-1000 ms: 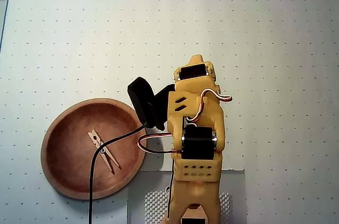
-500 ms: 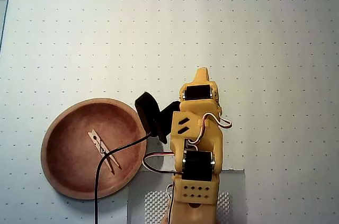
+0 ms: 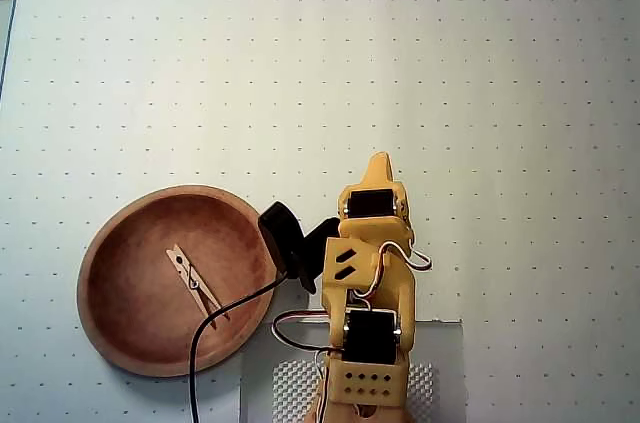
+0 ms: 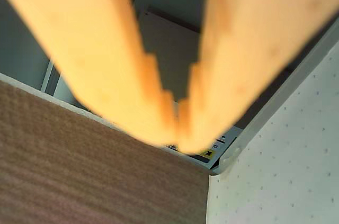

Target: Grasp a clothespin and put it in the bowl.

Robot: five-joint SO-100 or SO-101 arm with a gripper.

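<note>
The light wooden clothespin (image 3: 195,283) lies flat inside the reddish-brown bowl (image 3: 84,283), which sits at the lower left of the overhead view. To the bowl's right, the yellow arm (image 3: 370,263) is folded back over its base, apart from the bowl. Its black wrist camera (image 3: 284,241) sits just beyond the bowl's right rim. In the wrist view the gripper (image 4: 177,138) fills the frame, blurred, with its two orange fingers (image 4: 106,60) meeting at the tips and nothing between them. Neither bowl nor clothespin shows in the wrist view.
A black cable (image 3: 215,315) crosses the bowl's lower right rim. The arm's base stands on a grey perforated pad (image 3: 285,383) at the bottom edge. A dotted white mat (image 3: 400,43) covers the table. The wrist view shows the mat's corner (image 4: 275,171) and a brown surface (image 4: 79,176).
The arm has drawn back toward its base at the bottom edge. The wrist camera and its cable shifted with it, and the cable slid toward the clothespin's lower tips. Bowl and clothespin stayed put.
</note>
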